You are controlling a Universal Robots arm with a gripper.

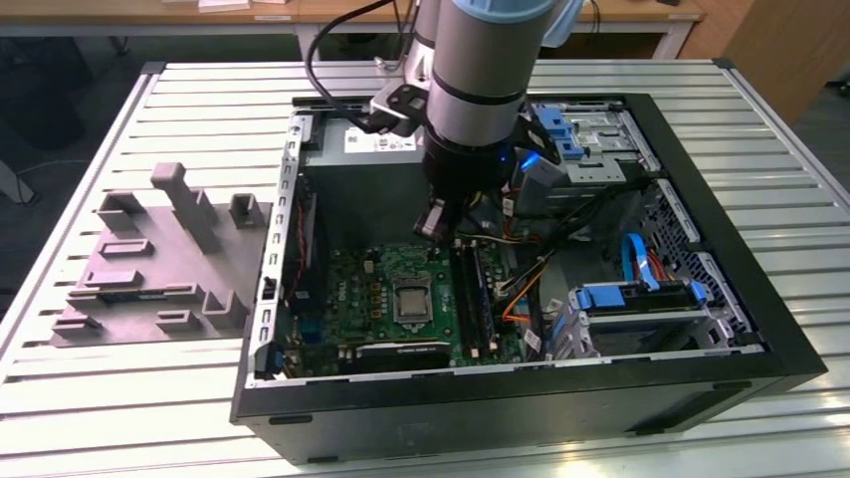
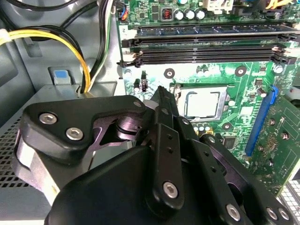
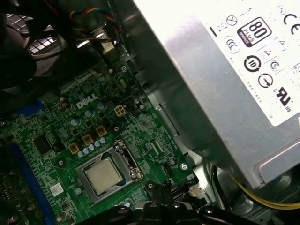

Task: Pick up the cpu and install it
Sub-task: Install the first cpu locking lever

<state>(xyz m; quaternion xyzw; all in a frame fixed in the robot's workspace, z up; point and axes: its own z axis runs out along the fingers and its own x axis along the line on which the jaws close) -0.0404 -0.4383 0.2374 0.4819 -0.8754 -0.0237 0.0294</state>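
Your arm (image 1: 481,90) comes down nearly vertical into the open computer case (image 1: 743,329), its grey cylindrical wrist ending in a dark gripper (image 1: 439,225) that hangs above the green motherboard (image 1: 365,299), close to the silver power supply (image 3: 220,79). In the second wrist view the gripper (image 2: 160,93) looks black and matte, built of bolted link plates with round screw heads, and its fingers (image 2: 161,101) meet in a narrow tip, pressed together with nothing visible between them. It touches nothing on the board.

Beyond the fingertips you can see the cpu (image 2: 202,103) lying flat in its square metal-framed socket (image 2: 180,101); its pale silvery-grey top is smooth and slightly dull. In the first wrist view the cpu (image 3: 104,176) sits squarely within the frame, and in the exterior view it is the pale rectangle (image 1: 412,300) at the centre of the board.

Past the socket, long black memory slots (image 2: 206,44) run in parallel. Yellow and black cables (image 2: 79,56) curve alongside. Farther off, on the slatted aluminium table (image 1: 173,398) at the exterior view's left, stands a grey moulded tray (image 1: 153,264) with blocky upright posts.
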